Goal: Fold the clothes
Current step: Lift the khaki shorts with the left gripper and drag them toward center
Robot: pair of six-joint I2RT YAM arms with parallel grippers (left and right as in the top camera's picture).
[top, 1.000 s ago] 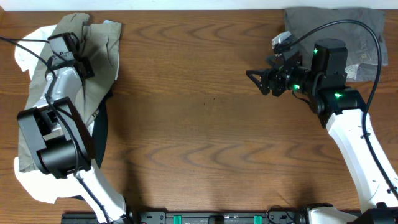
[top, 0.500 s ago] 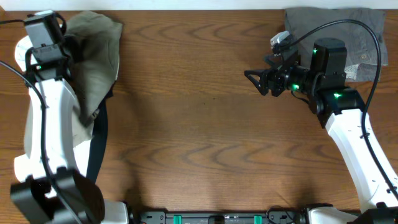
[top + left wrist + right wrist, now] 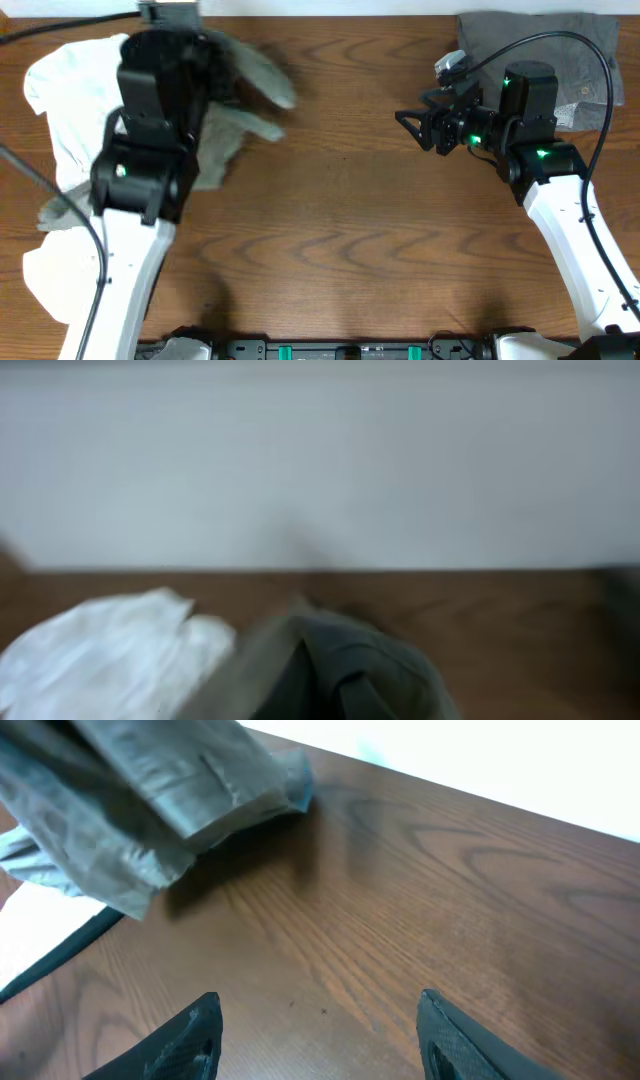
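As they hang bunched, the khaki shorts [image 3: 140, 800] look creased.

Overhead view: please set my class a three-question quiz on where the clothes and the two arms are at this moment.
1. True or false: the right gripper holds the grey shorts.
2. The khaki shorts are: A) spread flat at the middle of the table; B) held up off the table at the left arm; C) under the right arm.
3. Fill in: the white garment along the table's left edge is a ____.

Key:
1. False. It is open and empty over bare wood.
2. B.
3. T-shirt.
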